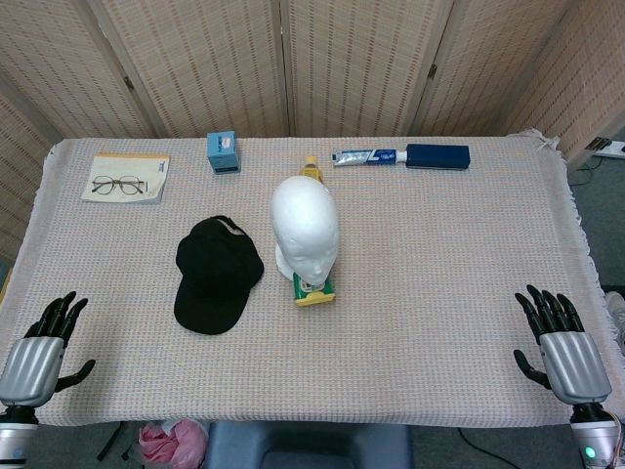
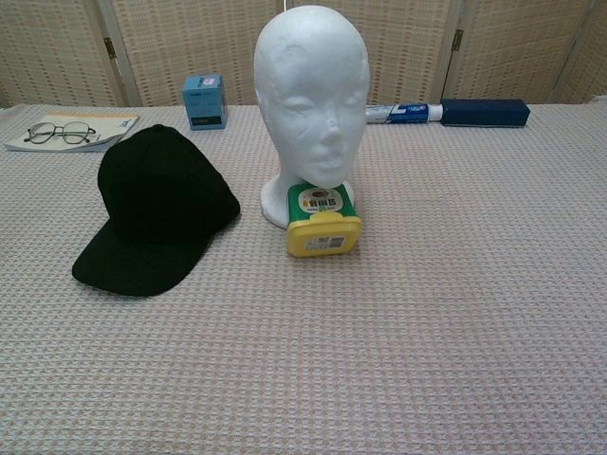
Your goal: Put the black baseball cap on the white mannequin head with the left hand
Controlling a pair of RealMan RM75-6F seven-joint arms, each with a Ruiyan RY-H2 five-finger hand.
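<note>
Lying flat on the woven cloth of the bench [image 1: 439, 293], the black baseball cap [image 1: 217, 273] sits just beside the white mannequin head [image 1: 305, 227], at its 9 o'clock in the head view, brim pointing toward the near edge. The mannequin head stands upright near the middle of the bench, bare on top, face turned to the robot. A green box with a yellow lid [image 2: 322, 220] lies at the foot of the head on its 6 o'clock side, touching its base in the chest view. The left hand [image 1: 44, 344] hovers at the near left corner, about 7 o'clock from the cap and well apart from it, fingers [image 1: 64, 311] spread wide and holding nothing. The right hand [image 1: 560, 342] hovers at the near right corner, its fingers likewise wide and empty. Along the far edge, from 10 to 1 o'clock, lie a booklet [image 1: 127, 178] with a pair of glasses [image 1: 118, 184] on it, a small blue box [image 1: 224, 152], a toothpaste tube [image 1: 366, 156] and a dark blue case [image 1: 437, 156].
</note>
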